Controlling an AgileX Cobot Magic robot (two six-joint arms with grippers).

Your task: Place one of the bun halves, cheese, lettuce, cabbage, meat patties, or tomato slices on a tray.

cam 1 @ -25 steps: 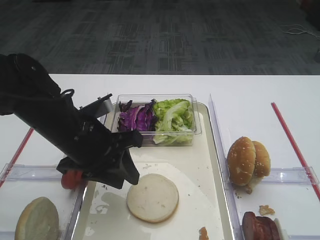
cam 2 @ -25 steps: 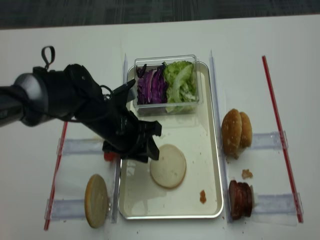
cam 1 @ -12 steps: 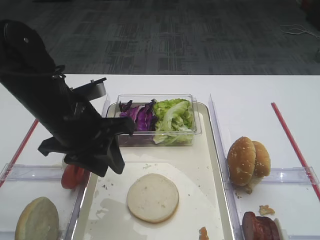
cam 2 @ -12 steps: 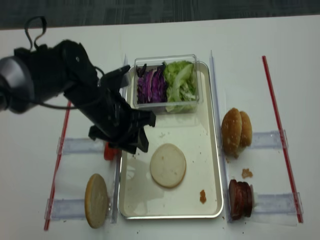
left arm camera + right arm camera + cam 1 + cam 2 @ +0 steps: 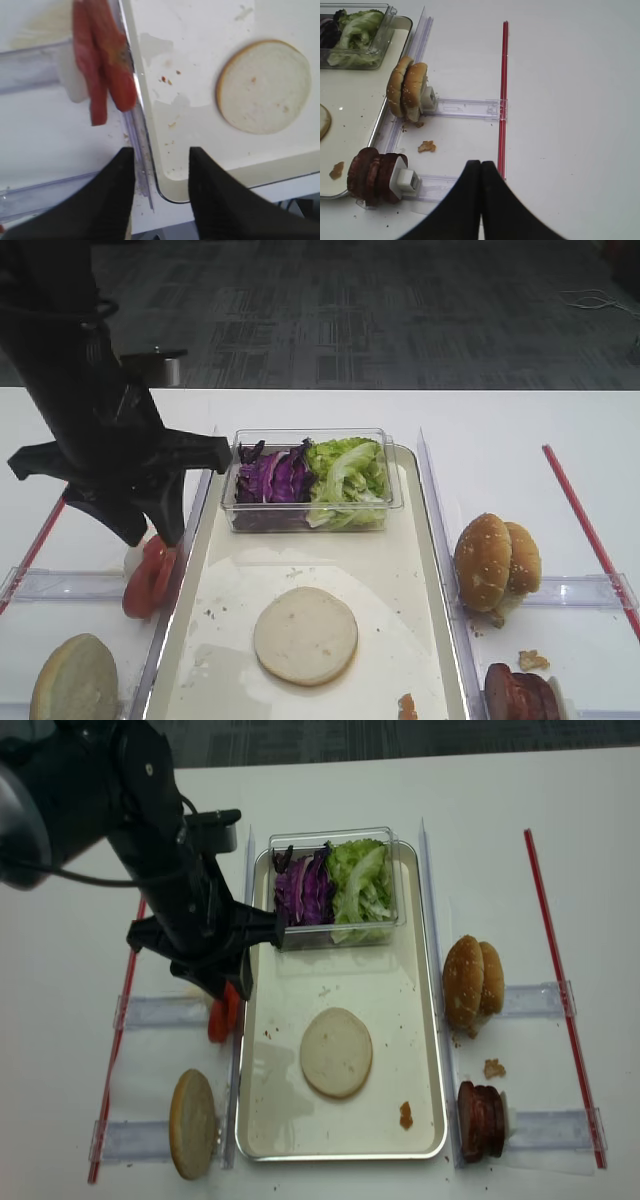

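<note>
The left gripper [image 5: 160,187], fingers [image 5: 117,192] parted and empty, hangs just behind the on-edge tomato slices [image 5: 102,75], farther back than the right arm.

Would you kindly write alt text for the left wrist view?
The open left gripper hovers above the tray rim, holding nothing. A bun half lies cut face up on the tray; tomato slices stand on edge just outside it.

Bulky black-shrouded left arm [image 5: 95,430] — smooth black tapered jaws
</note>
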